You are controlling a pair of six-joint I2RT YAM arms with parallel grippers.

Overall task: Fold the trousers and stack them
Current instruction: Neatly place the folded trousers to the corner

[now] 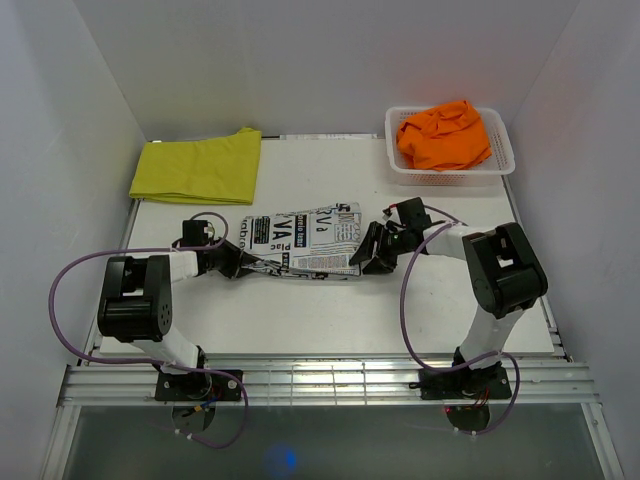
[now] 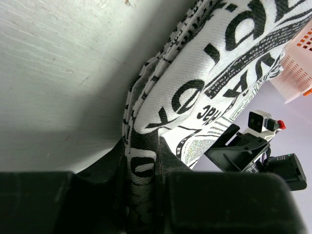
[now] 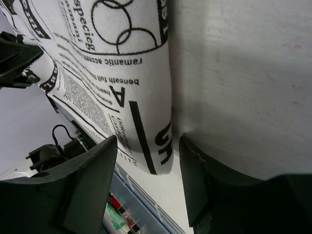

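The newspaper-print trousers (image 1: pixel 305 242) lie folded in a rectangle at the table's middle. My left gripper (image 1: pixel 248 263) is shut on their left edge; the left wrist view shows the printed cloth (image 2: pixel 141 161) pinched between the jaws. My right gripper (image 1: pixel 372 262) is open at the trousers' right edge, its fingers (image 3: pixel 92 170) astride the cloth's corner (image 3: pixel 151 141) without closing on it. The yellow trousers (image 1: pixel 198 167) lie folded at the back left. The orange trousers (image 1: pixel 443 134) sit bunched in the white basket (image 1: pixel 497 170).
The white lattice basket stands at the back right corner, also seen in the left wrist view (image 2: pixel 297 63). White walls enclose the table on three sides. The metal rail (image 1: pixel 320 380) runs along the near edge.
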